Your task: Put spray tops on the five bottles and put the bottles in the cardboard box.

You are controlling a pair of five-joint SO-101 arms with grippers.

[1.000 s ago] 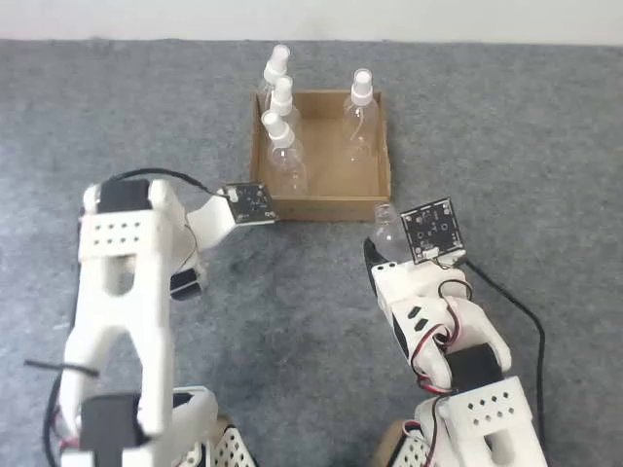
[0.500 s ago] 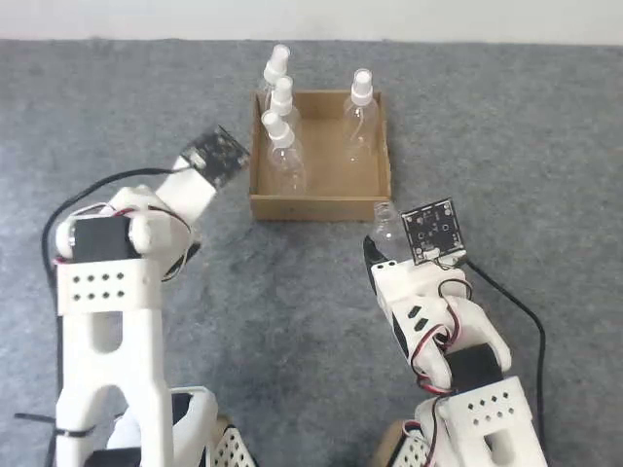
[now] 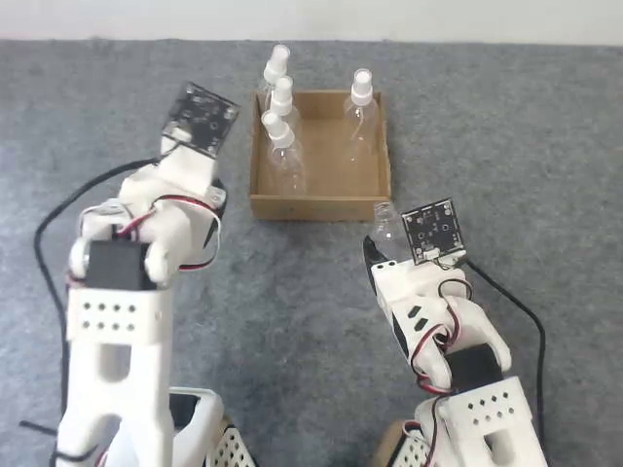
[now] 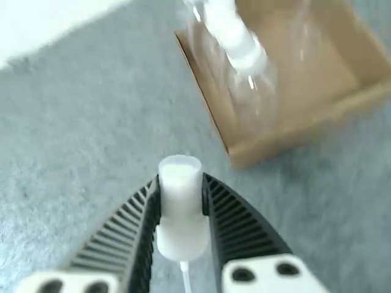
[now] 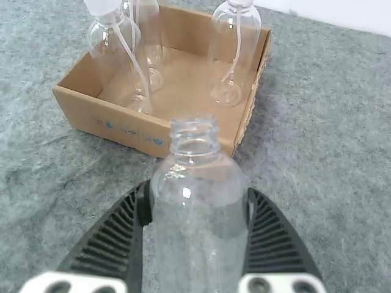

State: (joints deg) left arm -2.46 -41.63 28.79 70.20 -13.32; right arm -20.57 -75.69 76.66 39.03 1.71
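A white spray top (image 4: 180, 210) with its thin tube hanging down is held in my left gripper (image 4: 180, 182), which is shut on it above the grey carpet, just off the left wall of the cardboard box (image 4: 293, 122). My right gripper (image 5: 197, 194) is shut on a clear bottle (image 5: 195, 201) with an open neck, upright, just in front of the box (image 5: 110, 125). From above, that bottle's neck (image 3: 384, 214) shows near the box's front right corner (image 3: 321, 202). Several clear bottles with white spray tops (image 3: 282, 97) stand inside the box.
Grey carpet (image 3: 506, 136) covers the table on all sides of the box. The left arm (image 3: 180, 195) rises beside the box's left wall. The right arm's body (image 3: 438, 321) lies toward the near edge, with black cables trailing from both arms.
The left arm has swung from the box's front left corner farther back, beside the box's left wall, still holding the spray top. The right arm has kept still.
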